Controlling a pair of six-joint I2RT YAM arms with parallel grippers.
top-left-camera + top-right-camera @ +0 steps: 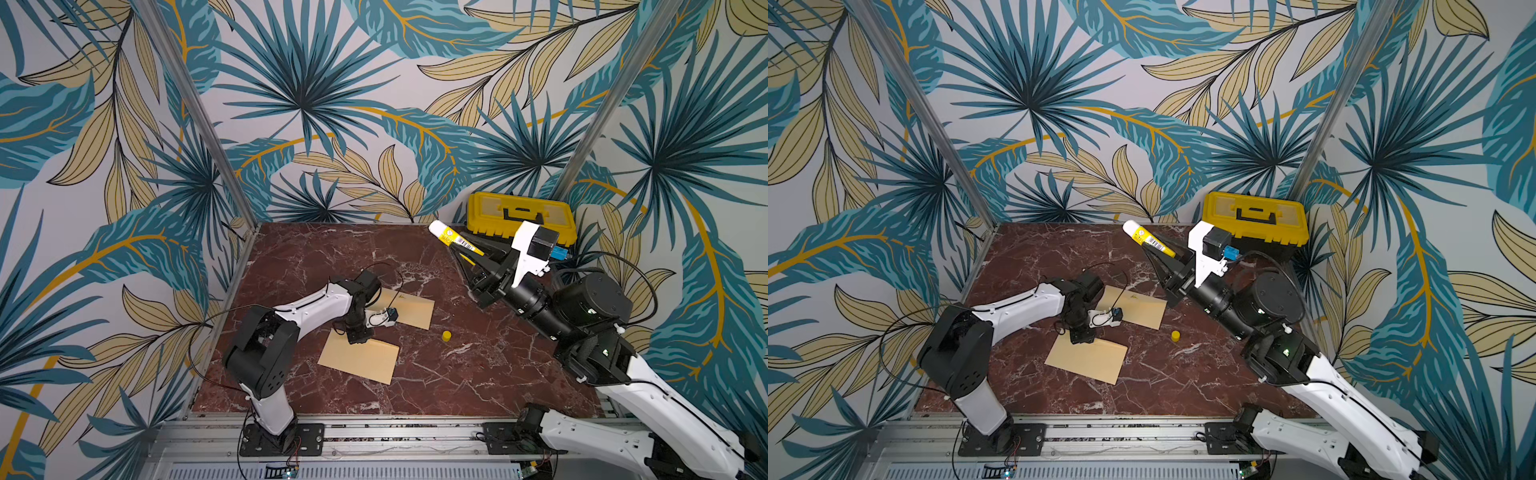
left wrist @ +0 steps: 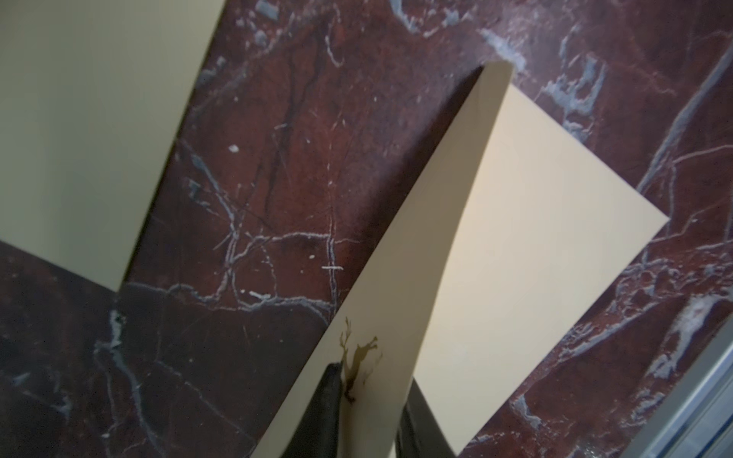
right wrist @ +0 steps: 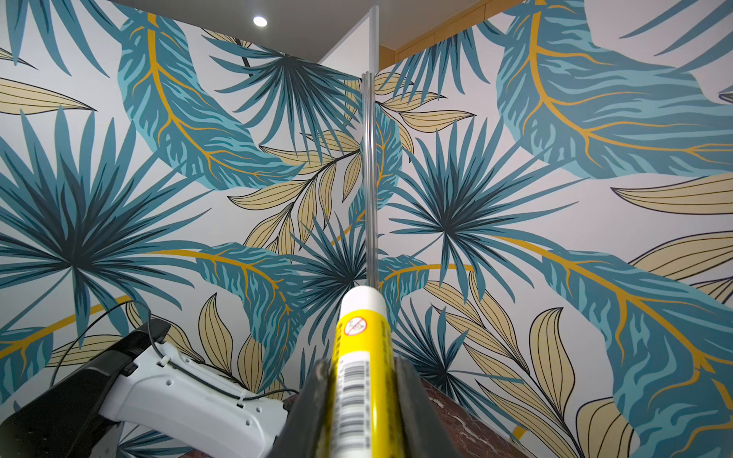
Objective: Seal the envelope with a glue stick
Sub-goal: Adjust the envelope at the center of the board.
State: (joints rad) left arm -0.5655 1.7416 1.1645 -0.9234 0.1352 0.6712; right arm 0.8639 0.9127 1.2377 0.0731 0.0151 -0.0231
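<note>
A tan envelope (image 1: 361,361) (image 1: 1090,359) lies near the table's front. In the left wrist view its flap (image 2: 428,246) stands raised above its body (image 2: 535,238) and carries a brown stain. My left gripper (image 1: 356,338) (image 1: 1080,338) (image 2: 373,376) points down at that flap edge. The flap runs between the jaws, which show a narrow gap. My right gripper (image 1: 473,255) (image 1: 1163,254) (image 3: 361,368) is raised at the back right, shut on the uncapped yellow glue stick (image 1: 451,237) (image 1: 1144,237) (image 3: 363,349). The stick's white tip points up and away.
The glue stick's yellow cap (image 1: 446,336) (image 1: 1177,336) stands on the marble table (image 1: 478,374), right of the envelopes. A second tan envelope (image 1: 411,309) (image 2: 79,119) lies just behind the first. A yellow-lidded toolbox (image 1: 521,216) (image 1: 1254,216) sits in the back right corner.
</note>
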